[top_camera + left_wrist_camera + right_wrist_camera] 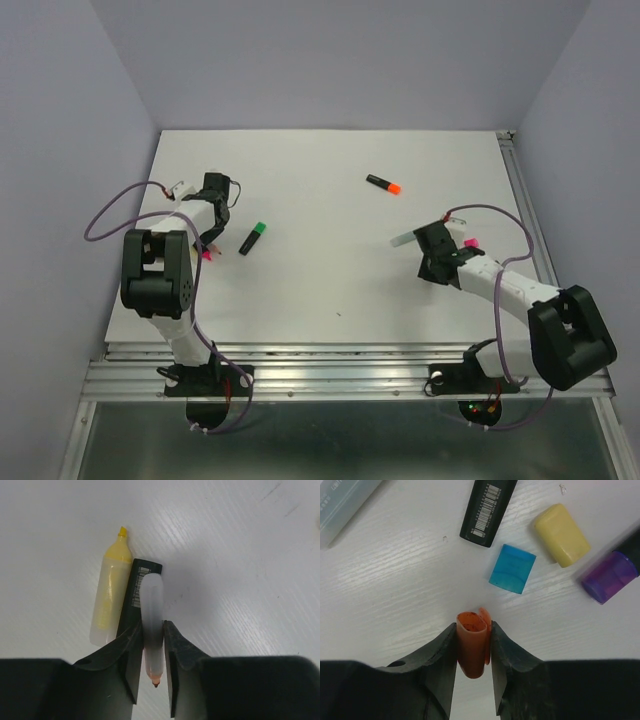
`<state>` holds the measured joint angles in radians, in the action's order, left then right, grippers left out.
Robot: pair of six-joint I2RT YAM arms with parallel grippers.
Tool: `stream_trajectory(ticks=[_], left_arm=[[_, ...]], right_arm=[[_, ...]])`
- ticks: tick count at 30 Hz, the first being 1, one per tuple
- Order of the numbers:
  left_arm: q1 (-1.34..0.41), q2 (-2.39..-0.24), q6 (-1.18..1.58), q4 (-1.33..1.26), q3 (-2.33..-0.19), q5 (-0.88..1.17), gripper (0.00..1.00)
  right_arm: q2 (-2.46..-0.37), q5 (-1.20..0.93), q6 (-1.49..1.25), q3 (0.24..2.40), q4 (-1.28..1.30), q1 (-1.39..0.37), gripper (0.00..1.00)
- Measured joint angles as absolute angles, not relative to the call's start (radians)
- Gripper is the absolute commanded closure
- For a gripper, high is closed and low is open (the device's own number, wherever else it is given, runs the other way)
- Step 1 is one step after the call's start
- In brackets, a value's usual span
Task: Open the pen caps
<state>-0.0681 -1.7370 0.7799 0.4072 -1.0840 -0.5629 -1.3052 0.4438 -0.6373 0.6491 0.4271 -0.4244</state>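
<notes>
My left gripper [152, 625] is shut on a pale uncapped highlighter [151, 605], its orange tip pointing back toward the camera. Just beyond the fingers lie an uncapped yellow highlighter [109, 595] and a black barrel [137, 587]. My right gripper [472, 627] is shut on an orange cap [471, 640], held just above the table with its open end facing away. A loose blue cap [512, 568] and a loose yellow cap [562, 535] lie beyond it. A purple cap [610, 576] sits on a black barrel. From above, the left gripper [214, 192] is far left and the right gripper [433, 252] is right.
A green-capped highlighter [253, 238] lies right of the left arm. An orange-capped one [383, 184] lies toward the back centre. A pale barrel [402, 240] and a pink piece [470, 242] flank the right gripper. Another black barrel [487, 510] lies ahead of it.
</notes>
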Motion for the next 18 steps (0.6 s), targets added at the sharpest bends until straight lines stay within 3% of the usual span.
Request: stream_trajectory(ticks=[3,10,13,14,16,17,18], left_arm=[[-0.068,-1.737,0.775,0.409,-1.091,-0.562,0.51],[-0.068,-1.727,0.742,0.407,-1.091,-0.527,0.39],[-0.068,-1.687,0.714,0.395,-1.085,-0.487,0.3],[-0.068,-1.65,0.694,0.379,-1.076,-0.46,0.18],[-0.068,-1.585,0.658,0.35,-1.055,-0.409,0.17],[-0.068,-1.538,0.633,0.327,-1.04,-0.367,0.17],[-0.07,-1.501,0.607,0.296,-1.024,-0.322,0.06]], right_arm=[[-1.317,0.463,-0.642,0.653,0.437,-0.424,0.57],[-1.327,0.487,-0.652,0.659,0.461,-0.418,0.33],[-1.306,0.473,-0.652,0.659,0.465,-0.418,0.18],[-1.295,0.465,-0.65,0.659,0.464,-0.418,0.14],[-1.258,0.447,-0.645,0.659,0.464,-0.418,0.0],[-1.228,0.432,-0.642,0.659,0.464,-0.418,0.0],[-1.203,0.418,-0.637,0.659,0.463,-0.418,0.0]])
